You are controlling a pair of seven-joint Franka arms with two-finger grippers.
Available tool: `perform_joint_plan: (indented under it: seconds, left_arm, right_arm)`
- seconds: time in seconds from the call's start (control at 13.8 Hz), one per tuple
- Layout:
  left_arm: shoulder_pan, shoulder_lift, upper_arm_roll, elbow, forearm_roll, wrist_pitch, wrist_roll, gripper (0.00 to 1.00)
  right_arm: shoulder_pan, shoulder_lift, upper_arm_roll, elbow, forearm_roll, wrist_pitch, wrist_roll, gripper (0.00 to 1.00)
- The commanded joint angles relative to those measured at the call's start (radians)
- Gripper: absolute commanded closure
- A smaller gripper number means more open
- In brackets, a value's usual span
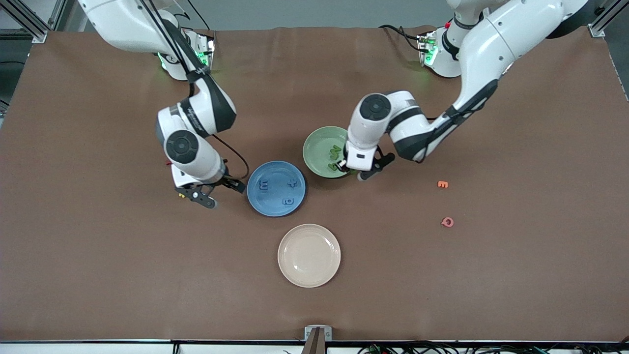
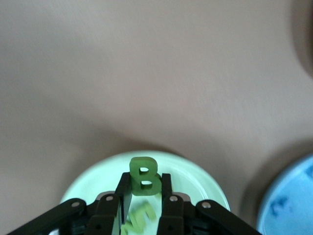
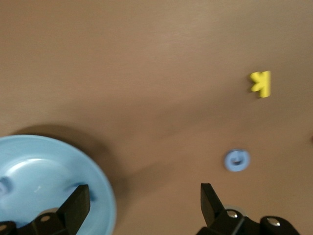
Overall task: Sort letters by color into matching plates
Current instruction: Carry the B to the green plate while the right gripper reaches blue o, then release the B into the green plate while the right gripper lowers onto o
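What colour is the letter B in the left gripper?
Green; the letter B shows best in the left wrist view.

Matt brown bench (image 1: 98, 255), cloth-like, faint creases showing. Blue plate (image 1: 276, 189), green plate (image 1: 320, 147) and cream plate (image 1: 309, 255) look smooth with a soft sheen. Green letter B (image 2: 144, 176) looks spongy, matt foam. Black fingers (image 3: 78, 204) look like matt plastic.
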Motion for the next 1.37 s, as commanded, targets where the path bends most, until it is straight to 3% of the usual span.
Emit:
perform_joint_plan:
  seconds: [0.0, 0.22, 0.29, 0.36, 0.43, 0.51, 0.58, 0.87, 1.08, 1.3]
  left_arm:
    - [-0.063, -0.013, 0.010, 0.005, 0.019, -0.014, -0.050, 1.00]
    - [-0.112, -0.001, 0.015, 0.005, 0.018, -0.014, -0.059, 0.98]
    - [-0.118, -0.001, 0.015, 0.006, 0.018, -0.014, -0.058, 0.89]
    - [-0.127, -0.001, 0.015, 0.008, 0.018, -0.014, -0.058, 0.62]
    - [-0.127, -0.001, 0.015, 0.019, 0.018, -0.015, -0.059, 0.25]
    - [-0.127, -0.003, 0.017, 0.031, 0.018, -0.021, -0.058, 0.05]
    - [-0.126, -0.004, 0.021, 0.048, 0.019, -0.034, -0.053, 0.00]
    - [-0.120, -0.006, 0.055, 0.193, 0.021, -0.173, 0.043, 0.00]
    - [-0.104, -0.012, 0.125, 0.262, 0.021, -0.198, 0.200, 0.00]
    - [-0.106, -0.028, 0.216, 0.322, 0.022, -0.233, 0.329, 0.00]
  right_arm:
    - [-0.071, -0.106, 0.019, -0.141, -0.009, 0.048, -0.105, 0.00]
    - [-0.131, -0.148, 0.019, -0.261, -0.009, 0.157, -0.200, 0.00]
    - [-0.140, -0.149, 0.019, -0.279, -0.009, 0.171, -0.217, 0.00]
    - [-0.148, -0.151, 0.017, -0.290, -0.009, 0.182, -0.229, 0.00]
    - [-0.156, -0.154, 0.017, -0.306, -0.009, 0.197, -0.243, 0.00]
    - [-0.159, -0.154, 0.016, -0.328, -0.009, 0.232, -0.255, 0.00]
    - [-0.172, -0.152, 0.016, -0.353, -0.009, 0.269, -0.272, 0.00]
    - [-0.185, -0.146, 0.016, -0.395, -0.009, 0.337, -0.291, 0.00]
    - [-0.182, -0.114, 0.016, -0.404, -0.009, 0.380, -0.289, 0.03]
    - [-0.174, -0.079, 0.016, -0.407, -0.009, 0.404, -0.277, 0.12]
